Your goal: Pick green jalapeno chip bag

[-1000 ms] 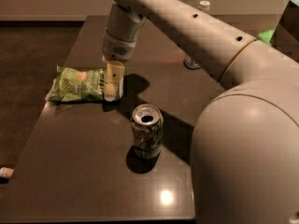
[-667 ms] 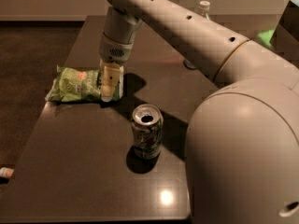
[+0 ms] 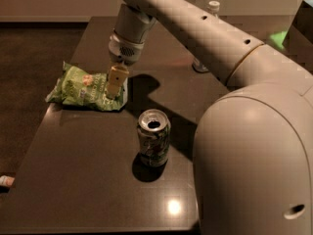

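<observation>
The green jalapeno chip bag (image 3: pixel 80 88) lies flat on the dark table (image 3: pixel 88 180) at the left, a crinkly light-green bag with a white sealed edge on its right end. My gripper (image 3: pixel 115 86) points down over the bag's right end, its tan fingers (image 3: pixel 117 77) touching the bag near the sealed edge. The arm reaches in from the upper right.
An opened green-and-white soda can (image 3: pixel 153 137) stands upright in the middle of the table, in front of the bag. A clear bottle with a white cap (image 3: pixel 207 33) stands behind the arm, mostly hidden. The table's left edge runs close to the bag. A small object (image 3: pixel 5 181) lies on the floor at left.
The gripper has shifted slightly left and lower onto the bag's right end. The bag has shifted and bunched up slightly; the can has not moved.
</observation>
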`<state>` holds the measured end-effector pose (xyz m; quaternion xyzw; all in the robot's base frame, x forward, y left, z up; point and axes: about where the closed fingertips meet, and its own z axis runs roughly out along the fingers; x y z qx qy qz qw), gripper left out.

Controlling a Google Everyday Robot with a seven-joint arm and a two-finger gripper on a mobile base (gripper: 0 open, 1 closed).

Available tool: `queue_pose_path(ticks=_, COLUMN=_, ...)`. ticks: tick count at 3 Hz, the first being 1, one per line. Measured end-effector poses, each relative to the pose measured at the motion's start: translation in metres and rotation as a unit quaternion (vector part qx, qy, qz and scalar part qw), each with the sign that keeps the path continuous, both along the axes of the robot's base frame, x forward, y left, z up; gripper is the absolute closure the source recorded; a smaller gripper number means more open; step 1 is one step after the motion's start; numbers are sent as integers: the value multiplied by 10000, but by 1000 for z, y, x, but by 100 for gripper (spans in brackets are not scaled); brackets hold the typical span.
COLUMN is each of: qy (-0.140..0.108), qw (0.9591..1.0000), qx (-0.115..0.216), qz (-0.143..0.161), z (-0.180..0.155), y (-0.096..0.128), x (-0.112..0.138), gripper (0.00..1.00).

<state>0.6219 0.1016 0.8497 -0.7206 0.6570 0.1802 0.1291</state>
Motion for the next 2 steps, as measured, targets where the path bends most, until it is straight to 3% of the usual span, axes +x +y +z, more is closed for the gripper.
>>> queue_pose_path(ticks=1, qy=-98, qw=9996, qx=262, qz=-6, z=36, y=-7, x=3, gripper=88)
queue_pose_path(ticks=2, qy=-315, qw=9986, qx=433, qz=48, z=73, y=-11, x=10, gripper=100)
